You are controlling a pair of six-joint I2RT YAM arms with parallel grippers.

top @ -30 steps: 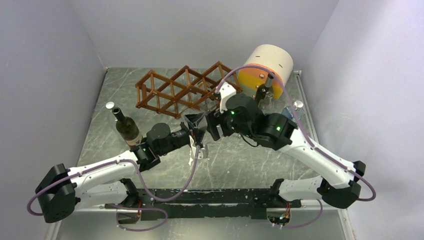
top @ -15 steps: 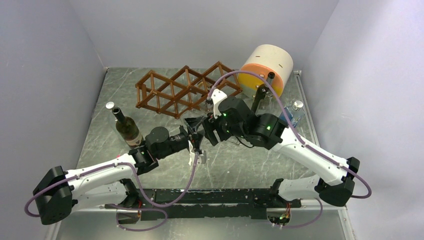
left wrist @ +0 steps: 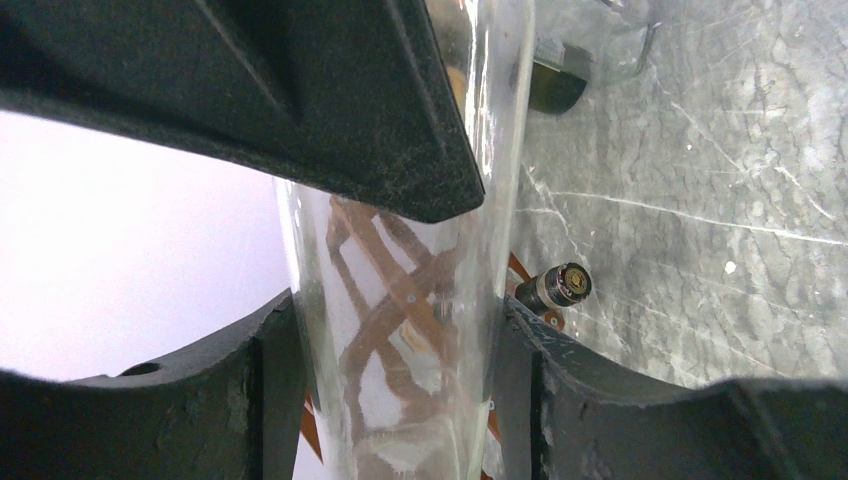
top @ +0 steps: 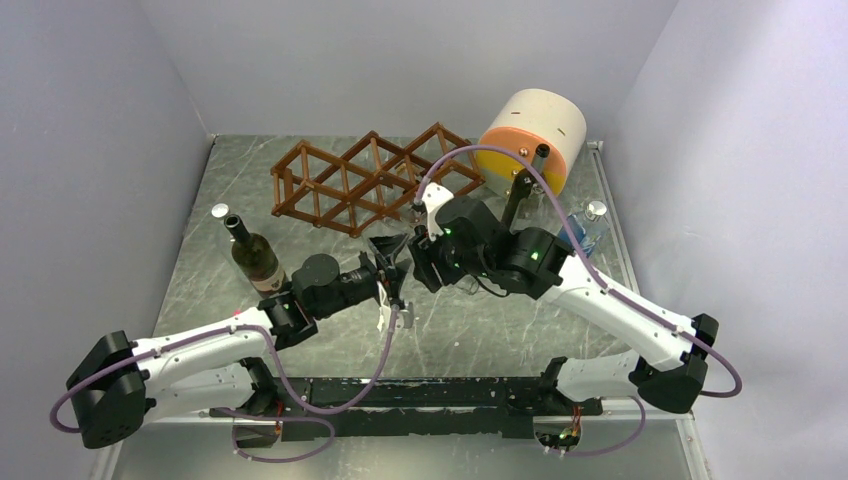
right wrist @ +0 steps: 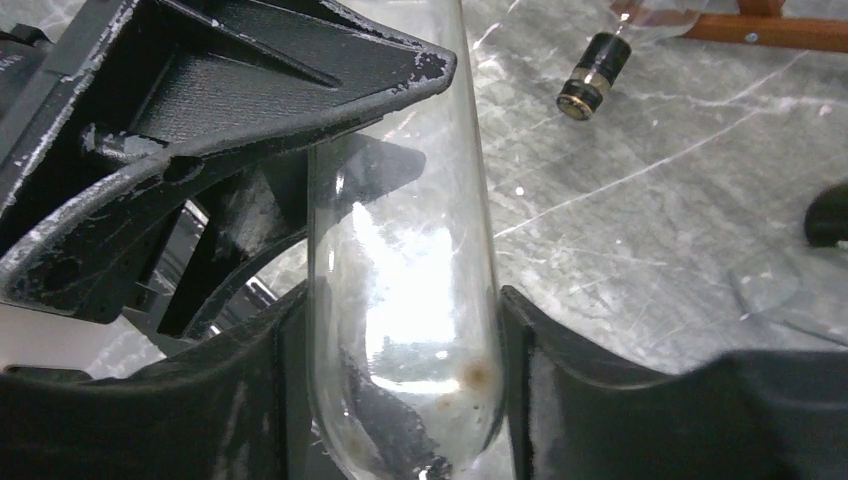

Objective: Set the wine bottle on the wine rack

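A clear glass wine bottle [left wrist: 400,330] [right wrist: 400,250] hangs above the table's middle, between my two grippers. My left gripper [left wrist: 395,345] [top: 385,272] is shut on it, with a dark finger pressed against each side of the glass. From the opposite side my right gripper [right wrist: 400,345] [top: 402,250] is shut on the same bottle near its rounded end, both fingers touching the glass. The reddish-brown lattice wine rack [top: 370,180] lies at the back of the table, just beyond the grippers.
A dark green bottle [top: 252,258] stands at the left. At the back right stands a cream, orange and yellow cylinder [top: 530,135], with a dark bottle [top: 522,190] in front of it. A capped clear bottle [top: 590,222] is further right. A dark, gold-capped bottle neck [right wrist: 590,75] lies by the rack.
My right gripper has moved down a little and has closed its jaws onto the clear bottle. The left gripper kept its grip and stayed almost still.
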